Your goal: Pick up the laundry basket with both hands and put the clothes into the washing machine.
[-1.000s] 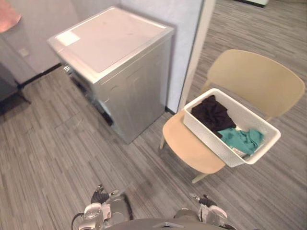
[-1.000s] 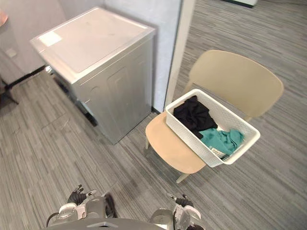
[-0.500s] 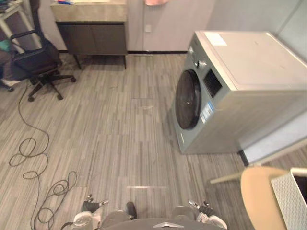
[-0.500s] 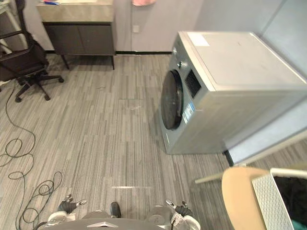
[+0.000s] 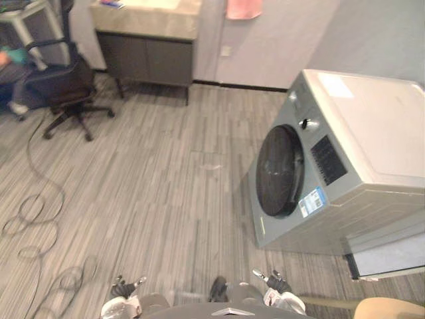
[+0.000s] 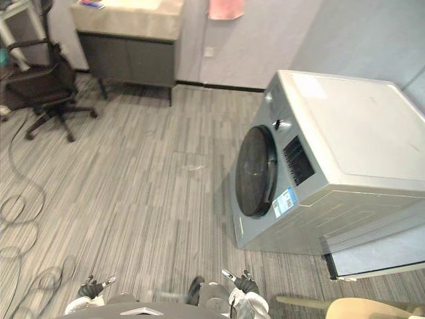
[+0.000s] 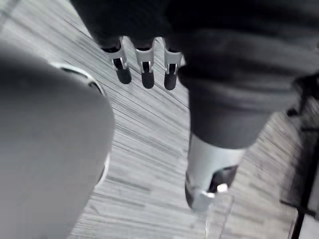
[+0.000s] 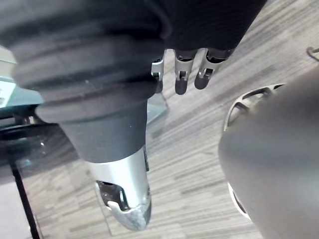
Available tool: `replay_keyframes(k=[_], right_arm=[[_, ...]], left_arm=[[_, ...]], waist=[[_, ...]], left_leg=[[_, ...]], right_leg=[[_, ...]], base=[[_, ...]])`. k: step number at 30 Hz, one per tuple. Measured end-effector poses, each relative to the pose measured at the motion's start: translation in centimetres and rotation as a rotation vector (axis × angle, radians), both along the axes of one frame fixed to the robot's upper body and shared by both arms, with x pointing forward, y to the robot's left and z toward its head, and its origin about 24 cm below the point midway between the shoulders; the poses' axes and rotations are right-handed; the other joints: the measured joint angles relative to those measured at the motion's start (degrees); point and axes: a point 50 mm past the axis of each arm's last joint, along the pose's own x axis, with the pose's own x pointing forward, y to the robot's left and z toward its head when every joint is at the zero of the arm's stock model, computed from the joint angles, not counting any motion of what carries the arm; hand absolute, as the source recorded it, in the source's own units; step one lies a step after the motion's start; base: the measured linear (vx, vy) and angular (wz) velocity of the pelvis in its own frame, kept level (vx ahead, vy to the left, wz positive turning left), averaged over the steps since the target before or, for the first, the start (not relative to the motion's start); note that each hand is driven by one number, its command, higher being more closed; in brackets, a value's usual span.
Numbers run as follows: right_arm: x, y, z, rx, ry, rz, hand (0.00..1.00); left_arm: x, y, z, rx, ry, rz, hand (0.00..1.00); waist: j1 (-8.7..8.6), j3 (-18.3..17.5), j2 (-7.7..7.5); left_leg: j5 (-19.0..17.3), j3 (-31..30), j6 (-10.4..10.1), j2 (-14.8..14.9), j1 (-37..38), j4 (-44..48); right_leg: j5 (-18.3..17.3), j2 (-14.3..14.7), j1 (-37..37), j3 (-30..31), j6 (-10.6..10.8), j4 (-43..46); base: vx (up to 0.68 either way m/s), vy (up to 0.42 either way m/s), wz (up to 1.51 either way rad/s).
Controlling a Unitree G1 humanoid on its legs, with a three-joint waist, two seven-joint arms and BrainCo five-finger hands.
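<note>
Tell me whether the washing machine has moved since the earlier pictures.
No. The whole view has shifted, so the camera moved; the washing machine stands as before, right of the cabinet.

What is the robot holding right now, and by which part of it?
Nothing. The left hand and the right hand both hang empty, fingers relaxed, above the floor.

Silver washing machine (round dark door closed) on grey plank floor, with cabinet and office chair well beyond its front
</note>
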Motion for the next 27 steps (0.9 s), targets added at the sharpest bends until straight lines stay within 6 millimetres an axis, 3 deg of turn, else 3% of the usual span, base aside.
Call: replay_keyframes(k=[1,3,4,5,6,7,8,10,11,12,13,14,16,17,18,19,21,22,23,24,26,27], right_arm=[[0.0,0.1,0.0,0.002,-0.001,0.004,0.0],[0.2,0.1,0.0,-0.007,0.004,0.024,0.0],[0.6,0.3,0.1,-0.01,-0.004,0.045,0.0],[0.6,0.3,0.0,-0.008,-0.001,0.046,0.0],[0.5,0.5,-0.1,-0.004,0.011,0.051,0.0],[0.4,0.6,-0.2,-0.001,0.017,0.051,0.0],[0.3,0.6,-0.3,0.0,0.02,0.053,0.0],[-0.4,0.3,-0.3,-0.009,0.033,0.052,0.0],[-0.6,0.2,-0.4,-0.012,0.038,0.052,0.0],[-0.6,0.6,-0.4,0.001,0.039,0.043,0.0],[-1.1,1.5,-0.7,0.026,0.049,0.039,0.0],[-0.7,2.8,-0.7,0.057,0.038,0.045,0.0],[0.1,2.8,-0.5,0.053,0.014,0.057,0.0],[0.8,2.7,-0.2,0.05,-0.009,0.054,0.0],[1.2,2.4,-0.1,0.045,-0.021,0.049,0.0],[2.6,2.6,0.5,0.045,-0.071,0.058,0.0],[4.6,3.4,1.4,0.031,-0.137,0.117,0.0],[6.2,4.8,2.2,0.025,-0.189,0.189,0.0],[6.9,5.5,2.5,0.019,-0.209,0.216,0.0],[8.3,6.4,3.2,0.009,-0.242,0.266,0.0],[10.1,6.3,4.4,-0.055,-0.297,0.307,0.0],[11.6,5.9,5.7,-0.104,-0.363,0.336,0.0]], left_arm=[[0.7,-0.2,0.2,0.005,-0.021,-0.027,0.0],[1.8,-0.5,0.5,0.01,-0.053,-0.064,0.0],[2.0,-0.3,0.6,0.023,-0.058,-0.088,0.0],[2.0,-0.2,0.6,0.027,-0.057,-0.091,0.0],[1.8,-0.1,0.6,0.033,-0.05,-0.089,0.0],[1.8,0.0,0.6,0.035,-0.049,-0.089,0.0],[1.7,0.0,0.5,0.034,-0.046,-0.089,0.0],[1.6,-0.2,0.5,0.03,-0.046,-0.089,0.0],[1.5,-0.4,0.4,0.023,-0.042,-0.085,0.0],[1.4,0.1,0.4,0.034,-0.04,-0.086,0.0],[1.5,0.8,0.6,0.057,-0.046,-0.089,0.0],[1.6,1.7,0.8,0.081,-0.046,-0.096,0.0],[1.9,1.6,0.7,0.077,-0.041,-0.1,0.0],[1.6,1.5,0.5,0.073,-0.022,-0.107,0.0],[1.5,1.4,0.5,0.076,-0.015,-0.118,0.0],[1.7,1.1,0.4,0.079,-0.011,-0.152,0.0],[1.5,0.3,0.2,0.076,0.004,-0.207,0.0],[1.3,-0.2,0.1,0.073,0.015,-0.239,0.0],[1.1,-0.2,0.0,0.071,0.022,-0.241,0.0],[1.2,-0.2,0.1,0.073,0.02,-0.244,0.0],[1.6,-0.7,0.0,0.064,0.016,-0.257,0.0],[1.8,-1.5,0.0,0.049,0.012,-0.275,0.0]], waist=[[0.19,-0.53,0.32],[0.24,-0.57,-0.02],[0.68,-0.3,-0.32],[0.76,0.03,-0.51],[0.93,0.47,-0.75],[1.18,0.45,-1.03],[1.85,0.46,-1.2],[2.12,-0.02,-0.32],[2.1,-0.49,0.19],[1.75,-1.39,-0.6],[1.1,-1.75,-3.03],[0.25,-2.34,-5.15],[0.32,-2.31,-5.15],[0.6,-2.22,-5.04],[0.58,-2.2,-5.04],[0.1,-1.89,-4.54],[-0.16,-1.01,-3.02],[-0.04,-0.96,-1.86],[-0.05,-0.87,-1.63],[0.24,-0.91,-1.69],[0.81,-1.58,-0.46],[0.73,-0.35,2.18]], left_leg=[[-5.65,-0.13,-1.46,0.56,-2.53,3.77],[-13.96,-0.08,-3.56,0.25,-7.48,2.51],[-17.62,-0.32,-4.29,-0.51,-9.33,-3.87],[-18.89,-0.81,-4.78,-1.14,-9.58,-8.42],[-20.14,-4.48,-5.97,-3.02,-9.62,-21.94],[-19.85,-6.82,-6.47,-3.9,-9.52,-28.03],[-17.71,-12.82,-7.44,-5.59,-9.69,-39.94],[-16.18,-17.49,-7.49,-5.37,-10.73,-46.81],[-12.58,-18.07,-9.09,-5.33,-11.51,-44.92],[-9.34,-16.86,-10.54,-6.91,-12.74,-40.82],[-10.89,-15.16,-10.07,-8.2,-12.52,-38.51],[-14.04,-12.91,-8.66,-9.95,-12.66,-35.91],[-16.75,-9.86,-7.08,-9.98,-11.74,-33.9],[-18.07,-6.77,-5.89,-9.92,-9.63,-34.23],[-18.46,-4.9,-5.39,-9.94,-8.13,-35.05],[-18.82,-1.54,-4.8,-10.15,-4.58,-37.1],[-18.76,3.45,-4.49,-10.18,1.07,-41.35],[-18.65,7.83,-4.39,-10.19,4.15,-44.01],[-18.62,9.7,-4.36,-10.22,4.99,-44.48],[-18.62,12.59,-4.37,-10.79,6.31,-45.11],[-18.21,15.26,-4.61,-10.92,6.4,-46.63],[-17.54,16.22,-4.85,-10.44,6.17,-47.79]], right_leg=[[-0.68,0.65,1.89,3.25,-0.02,-1.62],[-0.39,1.05,4.6,8.44,0.49,-5.32],[0.02,0.82,6.98,12.06,1.05,-7.79],[0.09,0.59,8.25,13.56,1.19,-8.47],[-0.12,-0.08,10.8,16.97,1.58,-9.1],[-0.58,-0.74,11.56,18.27,2.34,-9.08],[-2.43,-2.17,12.95,21.54,5.15,-9.13],[-6.32,-3.4,14.2,24.9,8.79,-9.23],[-7.57,-3.81,14.3,26.17,9.94,-8.74],[-9.15,-5.94,14.06,28.32,9.12,-7.0],[-8.74,-8.3,13.14,29.33,8.75,-4.97],[-6.15,-10.85,10.77,30.49,8.8,-1.92],[-2.43,-11.59,6.71,32.81,7.61,4.41],[1.25,-11.97,1.31,33.87,6.45,13.39],[2.77,-12.42,-1.65,33.79,6.38,18.4],[2.05,-13.26,-6.83,31.06,6.28,27.59],[0.09,-14.89,-11.16,20.39,5.27,32.64],[-0.8,-15.69,-12.21,10.21,4.32,29.87],[-0.7,-15.69,-11.84,6.59,4.36,27.08],[0.55,-15.45,-10.78,-0.77,3.84,18.7],[-0.51,-13.37,-7.83,-4.97,4.05,8.35],[2.14,-10.57,-5.94,-4.87,6.26,0.92]], base=[[0.49,-0.074,-1.27],[0.57,-0.01,-1.37],[0.66,0.051,-1.45],[0.63,0.184,-1.61],[0.41,0.16,-1.3],[0.59,0.35,-1.69],[0.38,0.312,-1.3],[0.48,0.487,-1.34],[0.47,0.569,-1.16],[0.47,0.537,-0.74],[0.64,0.69,-0.69],[0.54,0.561,-0.49],[0.34,0.415,-0.73],[0.26,0.346,-0.93],[0.28,0.369,-1.04],[0.27,0.316,-1.04],[0.22,0.234,-1.21],[0.11,0.094,-1.15],[0.14,0.087,-1.41],[0.19,0.042,-1.16],[0.18,0.016,-1.12],[0.11,-0.011,-0.98]])
